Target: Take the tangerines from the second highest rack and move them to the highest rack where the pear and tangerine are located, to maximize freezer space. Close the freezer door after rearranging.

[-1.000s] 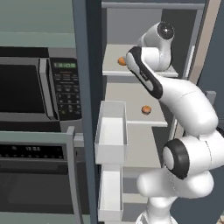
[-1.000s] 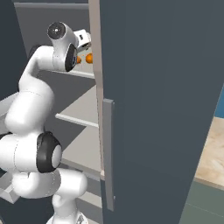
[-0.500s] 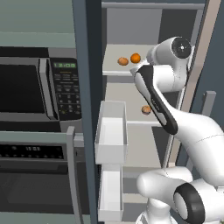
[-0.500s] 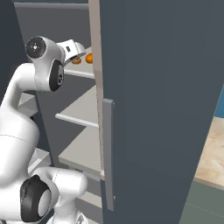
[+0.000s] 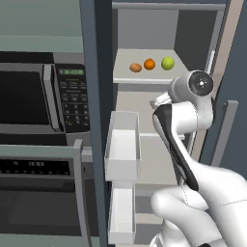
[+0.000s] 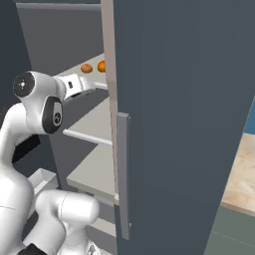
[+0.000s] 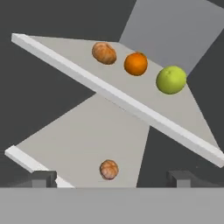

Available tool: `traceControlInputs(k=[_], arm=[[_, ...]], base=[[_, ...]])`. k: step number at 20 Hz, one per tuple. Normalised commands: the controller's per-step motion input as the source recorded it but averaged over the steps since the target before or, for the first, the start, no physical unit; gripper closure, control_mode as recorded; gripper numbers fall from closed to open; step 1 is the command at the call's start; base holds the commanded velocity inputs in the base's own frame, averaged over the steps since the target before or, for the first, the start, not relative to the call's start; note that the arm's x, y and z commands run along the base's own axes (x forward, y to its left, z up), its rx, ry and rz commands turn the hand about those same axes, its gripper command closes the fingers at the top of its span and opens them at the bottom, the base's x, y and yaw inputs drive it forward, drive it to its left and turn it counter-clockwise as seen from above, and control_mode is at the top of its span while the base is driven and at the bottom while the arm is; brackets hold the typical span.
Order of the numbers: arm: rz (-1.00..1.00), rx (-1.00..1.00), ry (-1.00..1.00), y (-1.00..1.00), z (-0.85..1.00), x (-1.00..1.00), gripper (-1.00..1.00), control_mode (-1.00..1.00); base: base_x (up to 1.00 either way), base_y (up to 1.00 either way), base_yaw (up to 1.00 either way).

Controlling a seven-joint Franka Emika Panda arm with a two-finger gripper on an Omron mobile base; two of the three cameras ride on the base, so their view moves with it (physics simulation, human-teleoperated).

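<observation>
Two tangerines, one brownish and one bright orange, lie beside the yellow-green pear on the highest rack. One more tangerine rests on the second highest rack, straight ahead of my gripper and apart from it. The gripper is open, its fingertips wide with nothing held. In the left base view the top-rack tangerines and pear show above my arm, which hides the lower tangerine. The freezer door stands open at the left.
White door bins jut out on the open door's inner face, close to my arm's left. A second dark door with a grey handle stands close on the right. A microwave and an oven sit left of the freezer.
My hand has dropped from the highest rack's level to just below it, facing the second highest rack. That uncovered the fruit on the highest rack. The gripper stayed open.
</observation>
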Motion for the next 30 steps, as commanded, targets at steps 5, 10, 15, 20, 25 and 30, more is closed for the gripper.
traceControlInputs(k=[5, 10, 15, 20, 25, 30], arm=[[-0.01, 0.0, 0.31, -0.28, -0.55, -0.07, -1.0, -1.0], [-0.06, -0.03, 0.34, -0.2, -0.51, 0.04, -1.0, -1.0], [-0.14, -0.1, 0.27, -0.05, -0.5, 0.24, -1.0, -1.0], [-0.03, -0.06, 0.06, -0.04, -0.49, 0.38, -1.0, -1.0], [0.0, 0.0, 0.0, -0.1, -0.43, 0.48, -1.0, -1.0], [0.0, 0.0, 0.0, -0.12, -0.43, 0.48, -1.0, -1.0]], base=[[0.0, 0.0, 0.0], [0.0, 0.0, 0.0], [0.0, 0.0, 0.0], [0.0, 0.0, 0.0], [0.0, 0.0, 0.0], [0.0, 0.0, 0.0]])
